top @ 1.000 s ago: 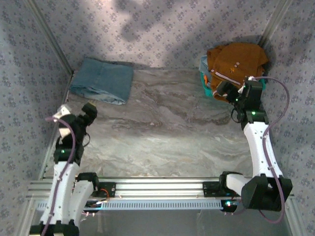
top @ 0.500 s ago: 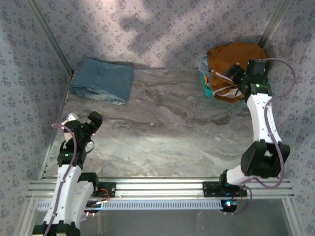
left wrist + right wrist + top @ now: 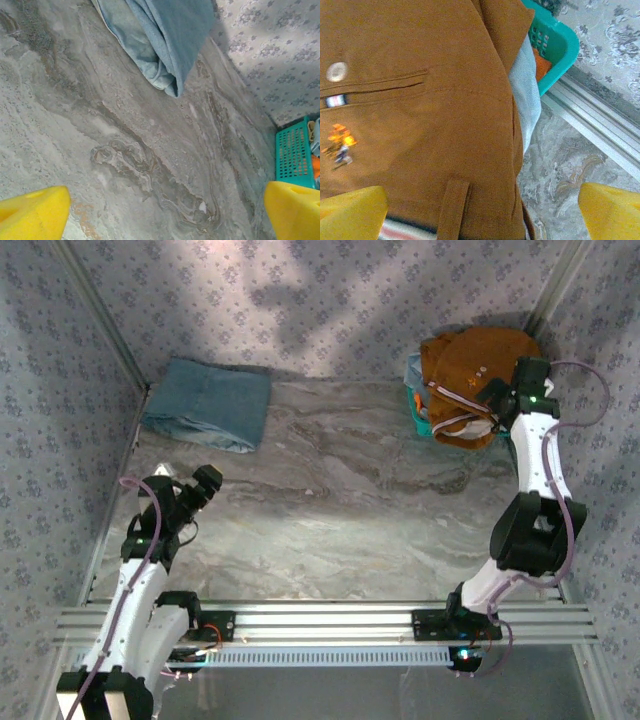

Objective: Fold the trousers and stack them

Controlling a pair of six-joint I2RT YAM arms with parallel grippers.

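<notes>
Top external view: the grey stone-look table (image 3: 340, 520) was the biggest thing, with flowery walls (image 3: 330, 300) round it. The two white arms stood at its near edge.

The right arm (image 3: 535, 490) reached up to the far right corner. The left arm (image 3: 140, 570) bent low on the left side, over bare table.

The trousers (image 3: 470, 365) were a rust-brown heap in the far right corner. They were piled on top of a teal basket (image 3: 418, 420) and hung over its rim. A folded blue cloth (image 3: 210, 405) lay flat in the far left corner, well apart from the trousers.

In the right wrist view, the trousers (image 3: 420, 125) sat close under the camera. A pale blue cloth (image 3: 525, 85) peeked out beneath them, beside the basket (image 3: 555, 45).

The right gripper (image 3: 490, 400) was right over the trousers. Its yellow fingers were spread wide (image 3: 480, 215), one over the brown cloth and one over the table. It held nothing. I could not tell if it touched the cloth.

The left gripper (image 3: 205, 480) was spread wide too (image 3: 160, 210), and it was empty. It pointed across the table, with the blue cloth (image 3: 170, 35) far ahead.

A striped band (image 3: 400, 231) ran along the trousers' edge. A small light button (image 3: 336, 71) sat above a pocket slit (image 3: 380, 85).
</notes>
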